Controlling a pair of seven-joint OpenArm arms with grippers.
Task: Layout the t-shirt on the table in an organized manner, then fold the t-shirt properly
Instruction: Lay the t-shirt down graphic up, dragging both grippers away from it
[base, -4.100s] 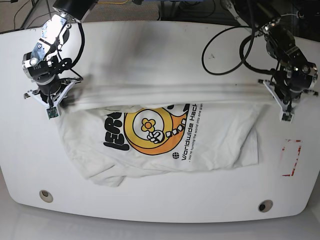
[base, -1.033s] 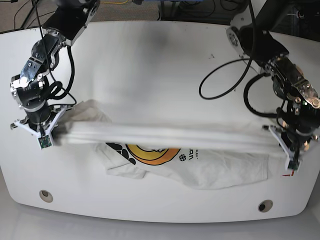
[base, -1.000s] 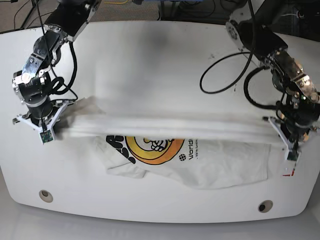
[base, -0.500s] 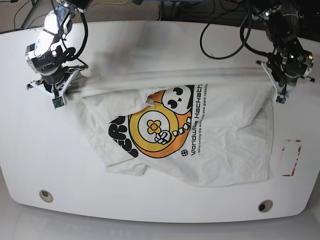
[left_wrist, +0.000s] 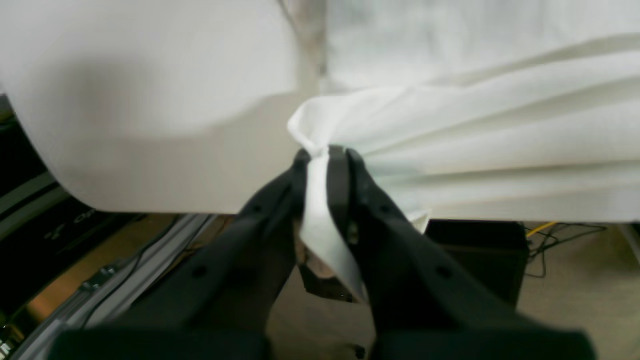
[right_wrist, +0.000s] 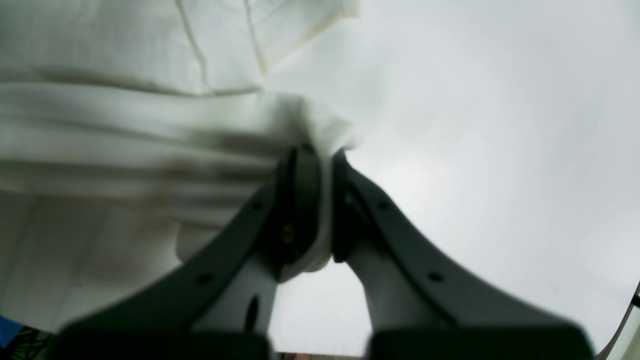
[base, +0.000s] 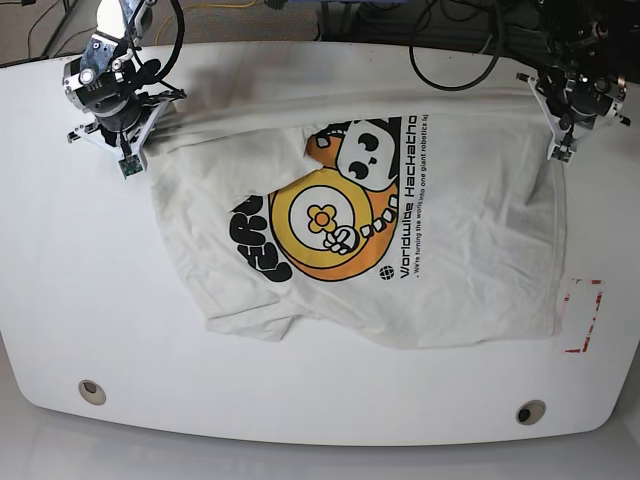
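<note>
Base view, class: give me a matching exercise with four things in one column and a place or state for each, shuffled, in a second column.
1. t-shirt
2. left pincer
3. red rectangle
4. grommet

a. near-left table corner in the view
b. shut on a far shirt corner
c. spread with its print facing up
d. just right of the shirt's near corner

Pairs: 1-c, 2-b, 3-d, 4-a

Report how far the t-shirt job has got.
Done: the t-shirt lies mostly spread on the table, graphic up. In hand: the left gripper and right gripper pinch its far corners, edge pulled taut. Left: its near-left corner is bunched; no folding has begun.
</note>
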